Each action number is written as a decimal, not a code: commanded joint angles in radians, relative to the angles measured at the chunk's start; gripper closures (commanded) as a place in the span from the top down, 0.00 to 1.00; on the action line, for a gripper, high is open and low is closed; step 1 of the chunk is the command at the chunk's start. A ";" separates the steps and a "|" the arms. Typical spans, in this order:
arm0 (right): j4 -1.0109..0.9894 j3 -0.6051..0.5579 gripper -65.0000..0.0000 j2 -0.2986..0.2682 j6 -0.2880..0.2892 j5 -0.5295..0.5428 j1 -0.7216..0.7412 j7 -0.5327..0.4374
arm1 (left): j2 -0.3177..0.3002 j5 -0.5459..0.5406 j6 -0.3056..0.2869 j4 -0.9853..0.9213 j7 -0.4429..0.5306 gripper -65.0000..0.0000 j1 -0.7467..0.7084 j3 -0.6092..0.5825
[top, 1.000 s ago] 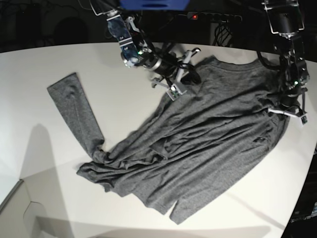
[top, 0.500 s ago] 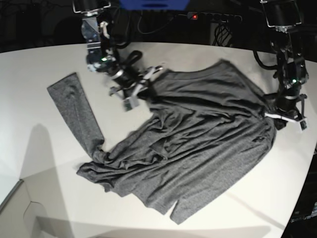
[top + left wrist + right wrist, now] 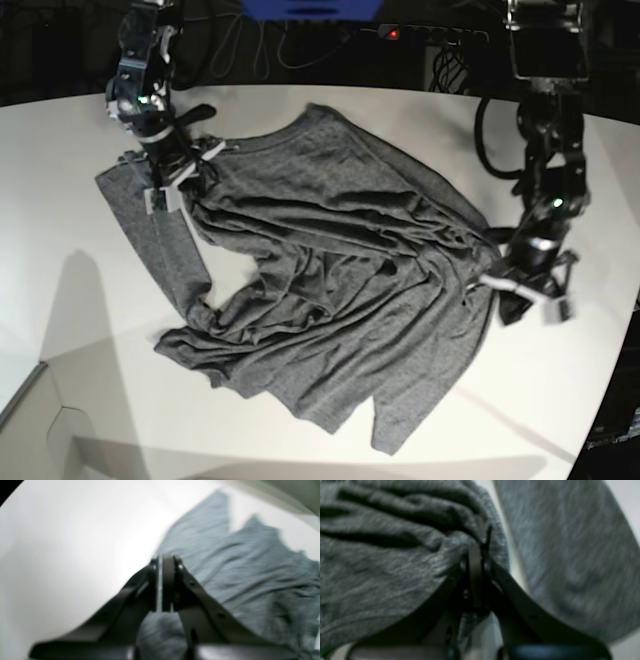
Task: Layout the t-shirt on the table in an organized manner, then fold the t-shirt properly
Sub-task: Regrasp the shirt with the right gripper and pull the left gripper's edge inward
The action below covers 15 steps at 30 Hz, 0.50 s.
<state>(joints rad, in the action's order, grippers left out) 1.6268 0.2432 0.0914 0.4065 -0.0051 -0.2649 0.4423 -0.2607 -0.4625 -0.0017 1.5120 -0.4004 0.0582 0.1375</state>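
Observation:
The dark grey t-shirt (image 3: 340, 280) lies rumpled across the white table (image 3: 300, 110), with one long sleeve (image 3: 150, 230) stretched out on the left. My right gripper (image 3: 183, 175) is shut on a bunched fold of the shirt's upper left edge, seen close in the right wrist view (image 3: 480, 547), with the sleeve (image 3: 570, 542) lying beside it. My left gripper (image 3: 497, 288) is shut on the shirt's right edge. In the left wrist view its fingers (image 3: 163, 560) are pressed together with cloth (image 3: 160, 625) bunched between them low down.
The table's curved edge (image 3: 620, 340) runs close to my left gripper on the right. A pale flap (image 3: 30, 420) sits at the front left corner. Cables and a power strip with a red light (image 3: 430, 35) lie behind the table.
My right gripper has dragged the shirt's upper edge far to the left, up to the sleeve. My left gripper has moved forward and inward with the right edge, bunching the shirt.

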 commanded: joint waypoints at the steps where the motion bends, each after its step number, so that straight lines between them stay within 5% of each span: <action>1: 0.057 -0.002 0.00 0.005 0.001 0.011 -0.003 -0.029 | -0.009 0.000 -0.004 -0.003 0.019 0.04 0.042 -0.043; 6: 0.175 -0.025 0.00 0.063 0.004 0.011 -0.070 -0.027 | 0.022 0.006 -0.004 -0.219 0.027 0.04 0.222 -0.255; 15: 0.192 -0.269 0.00 0.063 -0.001 0.007 -0.142 -0.026 | 0.082 0.008 -0.004 -0.796 0.108 0.04 0.507 -0.272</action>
<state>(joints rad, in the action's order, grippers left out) 1.8065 -0.0216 0.1497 0.4023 -0.0101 -0.4088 0.4389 -0.1749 -0.4541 -0.0044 0.6979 -0.3019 0.5392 -0.1379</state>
